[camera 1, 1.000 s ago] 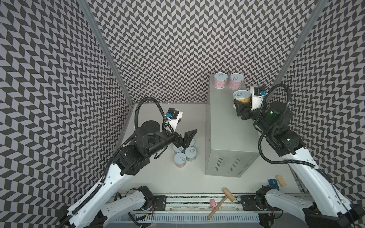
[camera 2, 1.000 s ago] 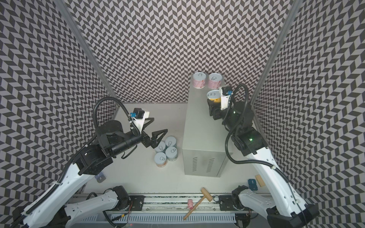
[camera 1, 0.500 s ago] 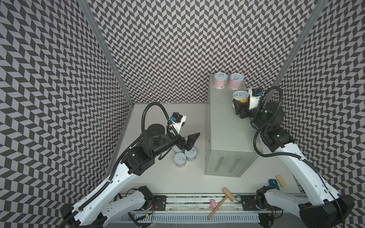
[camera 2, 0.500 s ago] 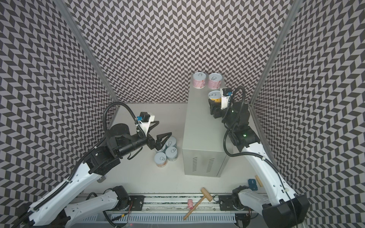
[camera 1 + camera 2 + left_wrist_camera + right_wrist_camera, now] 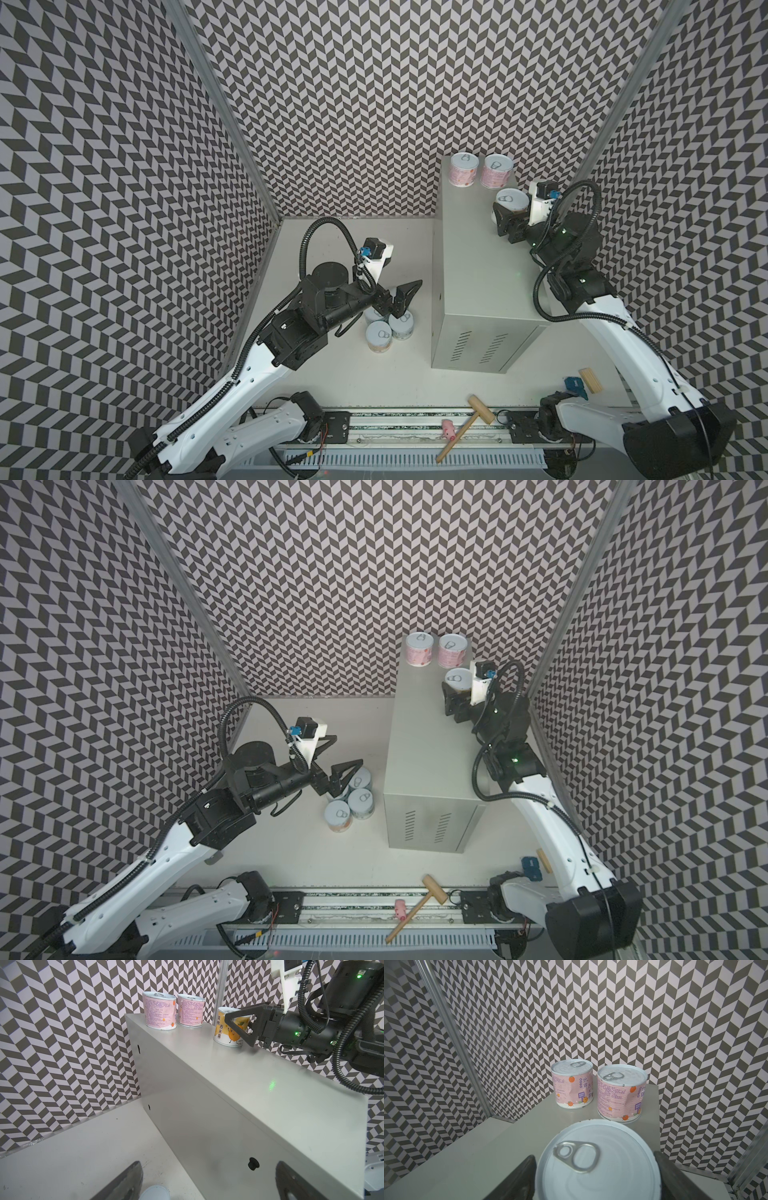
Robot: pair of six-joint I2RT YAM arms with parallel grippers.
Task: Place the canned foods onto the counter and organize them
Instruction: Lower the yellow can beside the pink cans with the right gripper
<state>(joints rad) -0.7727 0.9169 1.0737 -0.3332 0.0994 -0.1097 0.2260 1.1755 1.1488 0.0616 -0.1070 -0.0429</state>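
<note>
My right end effector [image 5: 595, 1180] brackets the yellow can [image 5: 222, 1030], parked on the desk [image 5: 473, 266] beside 2 pink cans [image 5: 572, 1084]; grip unclear. My left end effector [image 5: 348, 752], spread wide, hovers over loose cans [image 5: 360, 802] beside the desk, ready for the next.

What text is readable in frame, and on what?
"黄桃西米露": yellow can, label.
"什锦西米露": pink can, label.
"什锦", cut off at the label's edge: second pink can.
Small print on all three labels: too small to read.
</note>
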